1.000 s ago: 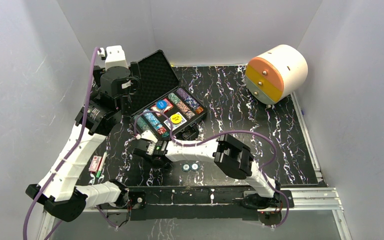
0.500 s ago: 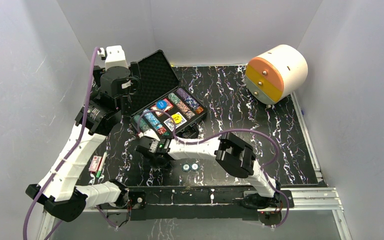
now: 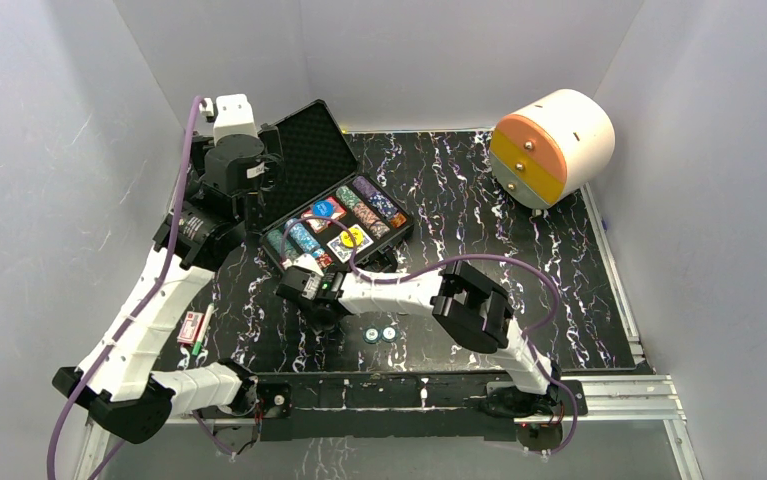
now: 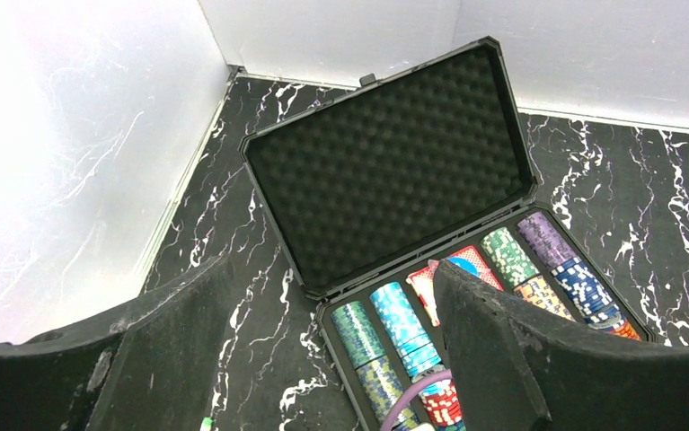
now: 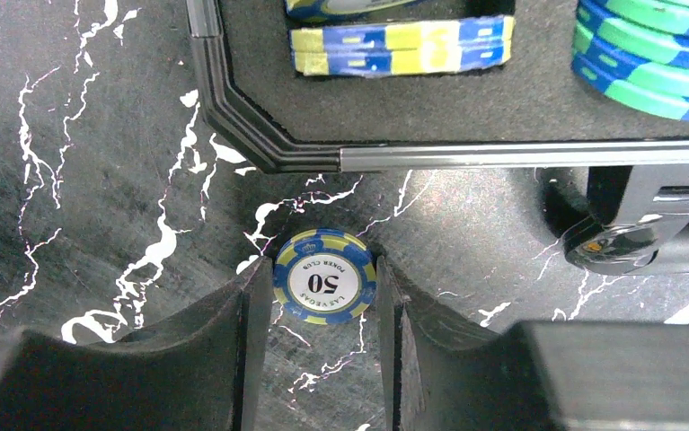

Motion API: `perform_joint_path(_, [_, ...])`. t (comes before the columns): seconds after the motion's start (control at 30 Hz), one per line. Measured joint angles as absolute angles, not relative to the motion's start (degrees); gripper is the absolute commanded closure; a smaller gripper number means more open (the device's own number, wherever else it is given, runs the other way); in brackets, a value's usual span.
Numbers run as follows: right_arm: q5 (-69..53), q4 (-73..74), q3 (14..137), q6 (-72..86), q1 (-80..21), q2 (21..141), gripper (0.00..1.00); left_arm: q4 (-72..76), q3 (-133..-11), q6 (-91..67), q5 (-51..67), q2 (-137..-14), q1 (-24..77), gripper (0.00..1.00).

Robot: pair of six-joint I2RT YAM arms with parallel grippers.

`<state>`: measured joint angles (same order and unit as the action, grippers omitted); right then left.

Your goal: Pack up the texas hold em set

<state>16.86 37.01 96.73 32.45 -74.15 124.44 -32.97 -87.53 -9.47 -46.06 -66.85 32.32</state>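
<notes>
Viewing from above: the open case lies just ahead of both tools, its tray filled with rows of chips. The right gripper sits low at the case's near edge, with two loose chips to its right. The left gripper hangs beside the raised lid.

Left wrist view: its fingers stand wide apart with nothing between them, the foam lid ahead.

Right wrist view: its fingers are clamped on a blue-and-yellow "50" chip, the case corner just ahead.
</notes>
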Motion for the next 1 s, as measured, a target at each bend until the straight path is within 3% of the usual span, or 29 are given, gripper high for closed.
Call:
perform_joint_path(0.4, [20.5,34.2,85.4,37.4,-73.0,113.8,0.62,-33.8,-85.1,-12.9,-43.6,-66.5,32.3,0.16])
perform_joint_path(0.57, [22.2,32.7,80.1,41.2,-70.4,103.4,0.62,-34.8,-83.2,-16.1,-40.6,-66.2,32.2,0.06])
perform_joint_path(0.63, [22.4,31.3,77.2,42.9,-68.7,99.1,0.62,-34.9,-81.5,-17.8,-38.0,-65.8,32.2,0.02])
perform_joint_path(0.87, [20.3,29.2,66.9,49.6,-57.6,86.7,0.62,-34.7,-73.0,-23.1,-21.7,-65.1,32.0,0.02])
perform_joint_path(1.0, [17.1,28.1,63.7,53.6,-50.9,83.3,0.61,-32.4,-67.4,-25.2,-10.8,-65.3,32.0,0.08])
